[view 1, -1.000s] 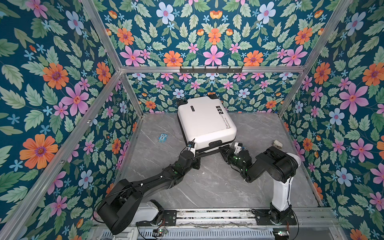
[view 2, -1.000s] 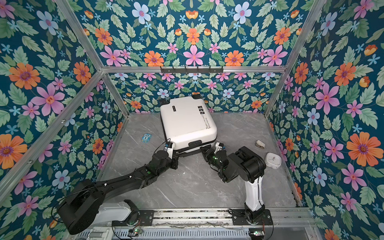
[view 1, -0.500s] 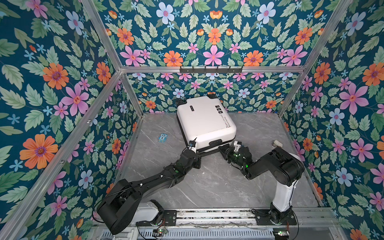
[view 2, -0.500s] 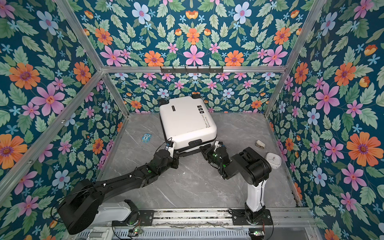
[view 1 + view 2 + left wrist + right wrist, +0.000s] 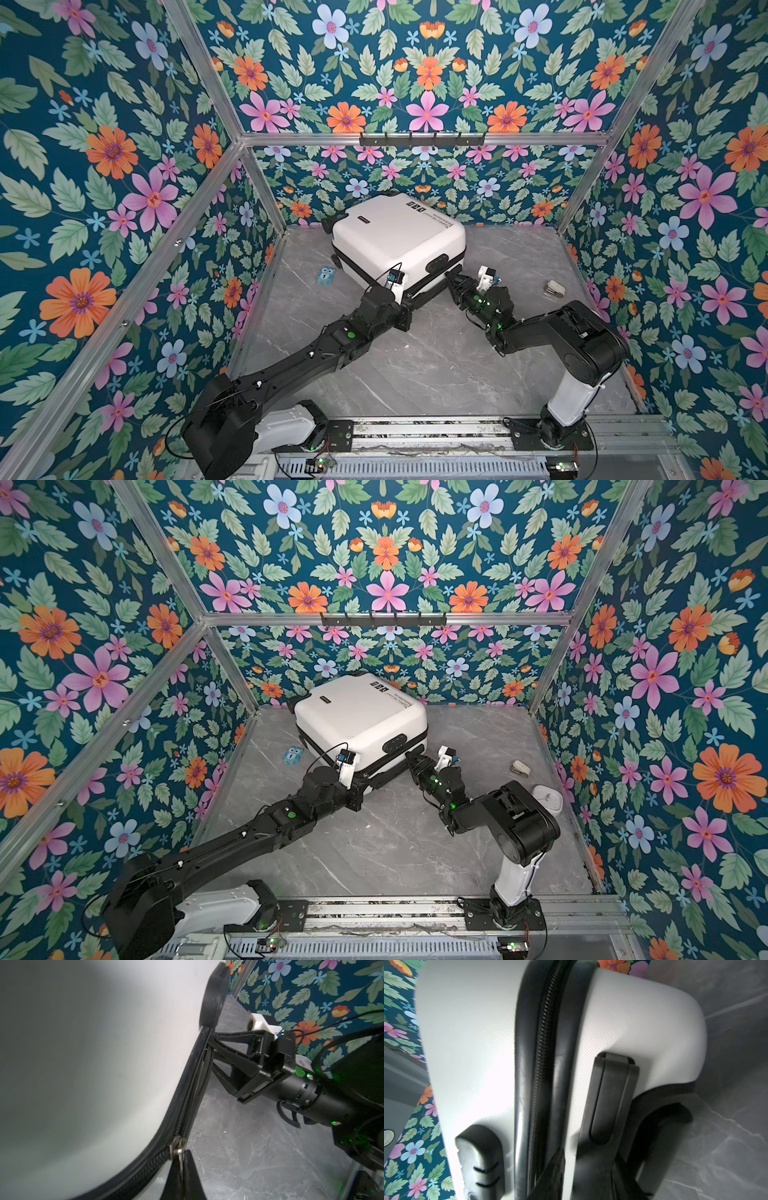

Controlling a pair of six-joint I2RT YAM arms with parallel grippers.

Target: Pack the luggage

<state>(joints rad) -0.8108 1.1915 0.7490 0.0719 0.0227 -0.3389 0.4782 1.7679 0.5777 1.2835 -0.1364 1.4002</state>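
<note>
The luggage, a white hard-shell suitcase with a black zipper band, lies closed on the grey floor near the back wall. My left gripper sits at its near edge, shut on the metal zipper pull. My right gripper is at the near right corner, seen also in the left wrist view. Its jaws stand a little apart. One finger lies on the zipper band, the other against the black handle. White shell shows between them.
A small blue owl figure lies left of the suitcase. A small pale object and a white round thing sit by the right wall. A hook rail crosses the back wall. Floral walls close in on three sides.
The suitcase has turned, its far end swinging left, and its near side has risen. My right arm's elbow has swung out to the right and lower, with its gripper staying at the corner. The left gripper keeps its hold.
</note>
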